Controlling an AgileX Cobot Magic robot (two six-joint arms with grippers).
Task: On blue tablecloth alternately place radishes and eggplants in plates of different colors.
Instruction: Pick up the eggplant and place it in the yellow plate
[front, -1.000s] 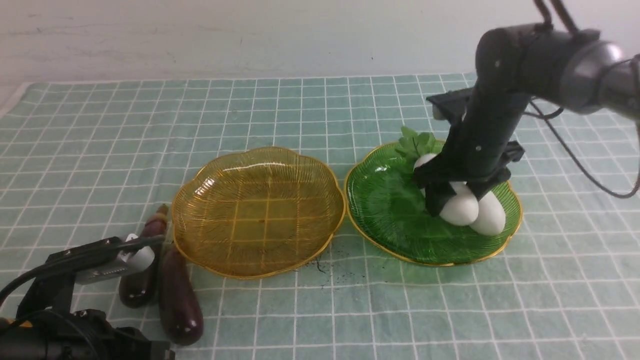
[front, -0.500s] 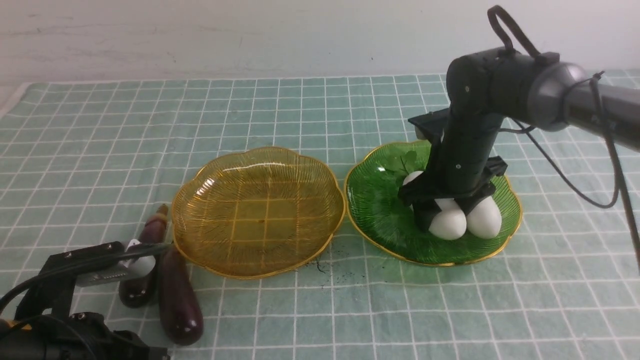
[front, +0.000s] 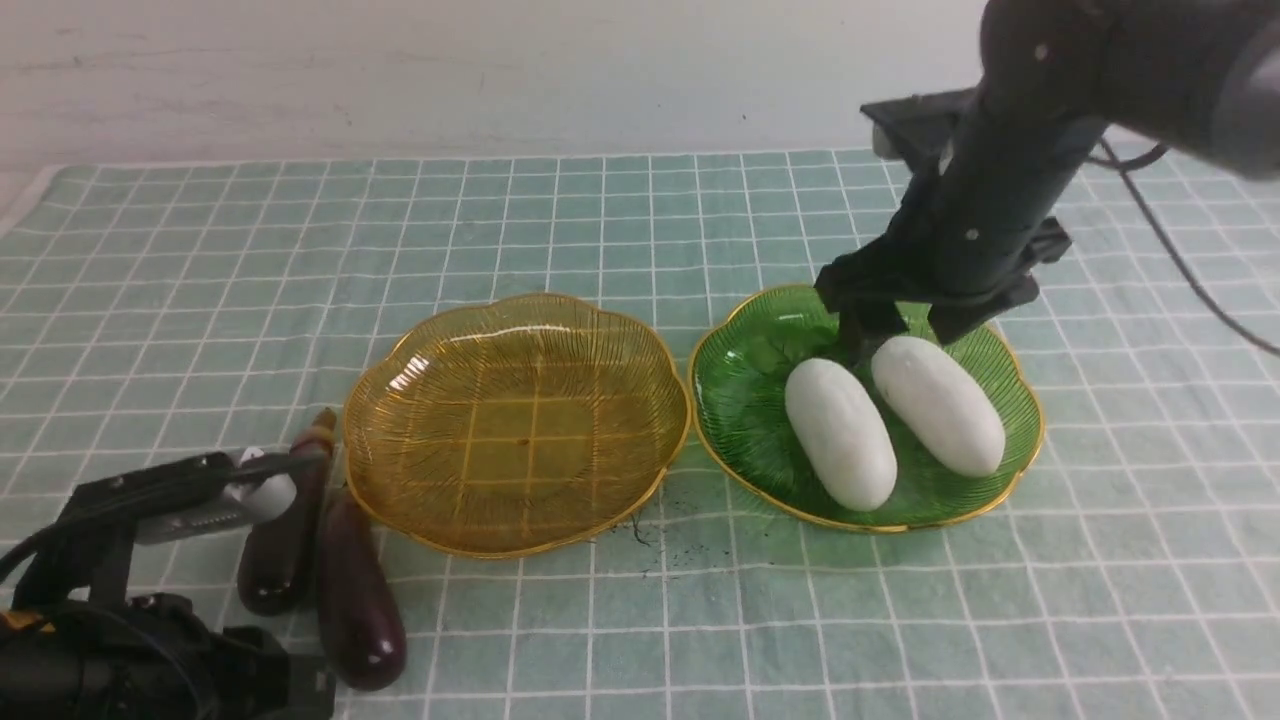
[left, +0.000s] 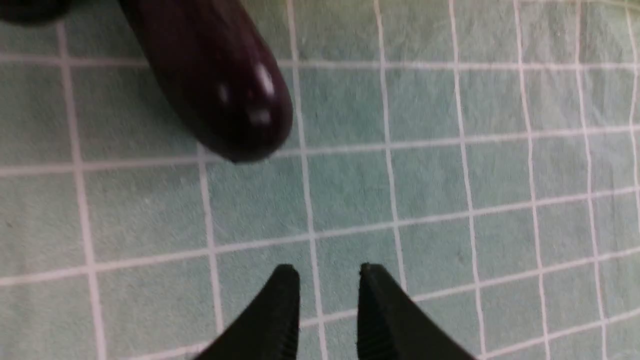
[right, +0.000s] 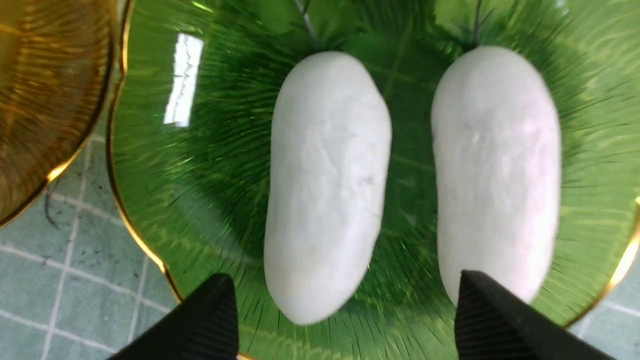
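Front view shows both radishes (front: 840, 435) lying in the green plate (front: 770, 440), side by side with a gap between them, beneath and on the near side of the right fingers (front: 915, 325). Those fingers are spread wide with nothing gripped; they are over the part of the plate towards the surface's far edge, and the right wrist view shows the radishes lengthwise under them. How close the tips are to the right-hand radish, I cannot tell.

The amber plate (front: 520, 430) sits to the left of the green one, rim against rim or just beside it, on the blue tablecloth (front: 600, 640) covering the surface. Two eggplants (front: 360, 600) lie on the cloth left of the amber plate, towards the surface's near left corner, stem ends pointing to the far edge.

The left fingers (left: 328, 280) are parted by a narrow gap and hold nothing; they are low at that near left part, near the rounded end of the eggplant closer to the amber plate, which lies outside their gap
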